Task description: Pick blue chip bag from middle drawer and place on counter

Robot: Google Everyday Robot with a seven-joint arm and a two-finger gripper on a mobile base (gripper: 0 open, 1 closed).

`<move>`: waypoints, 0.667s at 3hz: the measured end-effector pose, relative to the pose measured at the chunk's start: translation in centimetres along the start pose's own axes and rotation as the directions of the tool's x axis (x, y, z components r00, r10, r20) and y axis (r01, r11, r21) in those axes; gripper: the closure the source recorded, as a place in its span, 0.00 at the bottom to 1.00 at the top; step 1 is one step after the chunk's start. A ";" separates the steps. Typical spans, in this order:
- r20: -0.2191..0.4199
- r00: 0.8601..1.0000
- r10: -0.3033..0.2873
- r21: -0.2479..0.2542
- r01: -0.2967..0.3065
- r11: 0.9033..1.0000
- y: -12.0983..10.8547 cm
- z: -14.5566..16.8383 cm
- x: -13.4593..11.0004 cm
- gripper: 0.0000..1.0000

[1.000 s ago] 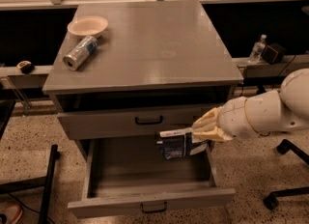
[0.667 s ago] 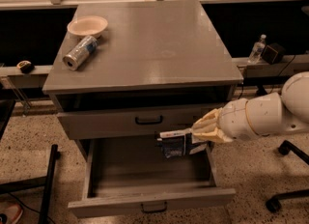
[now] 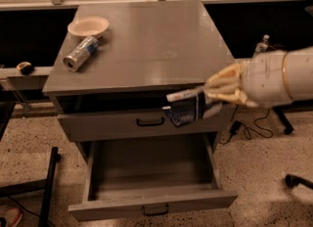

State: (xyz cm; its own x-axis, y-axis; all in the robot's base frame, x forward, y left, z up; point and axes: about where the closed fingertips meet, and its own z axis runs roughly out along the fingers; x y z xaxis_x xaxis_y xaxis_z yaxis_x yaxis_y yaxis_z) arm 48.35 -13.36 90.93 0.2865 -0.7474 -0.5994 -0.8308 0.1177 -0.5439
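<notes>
My gripper [image 3: 208, 101] reaches in from the right and is shut on the blue chip bag [image 3: 185, 111], a crinkled dark-blue bag with silvery edges. The bag hangs in the air in front of the upper handled drawer front, just below the counter's front edge and above the open middle drawer [image 3: 151, 184]. The middle drawer is pulled out and its inside looks bare. The counter [image 3: 151, 45] is the flat grey cabinet top behind and above the bag.
A silver-blue drink can [image 3: 80, 54] lies on its side at the counter's left, beside a pale bowl [image 3: 88, 26]. The upper drawer front [image 3: 122, 122] is closed. A black stand [image 3: 46, 192] is on the floor at left. Cables lie at right.
My gripper has lifted the blue chip bag up from over the open drawer to just below the counter's front edge and a little to the right.
</notes>
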 end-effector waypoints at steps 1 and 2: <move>-0.041 0.989 -0.140 0.083 0.143 0.986 -5.8 -4.2 -3.2 1.00; -0.086 0.966 -0.243 0.141 0.254 0.957 -9.9 -3.1 -4.9 1.00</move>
State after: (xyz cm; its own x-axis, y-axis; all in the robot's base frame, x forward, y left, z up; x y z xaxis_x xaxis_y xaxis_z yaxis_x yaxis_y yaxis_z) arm 53.67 -12.92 101.10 0.4379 -0.8070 -0.3961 -0.6550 0.0154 -0.7555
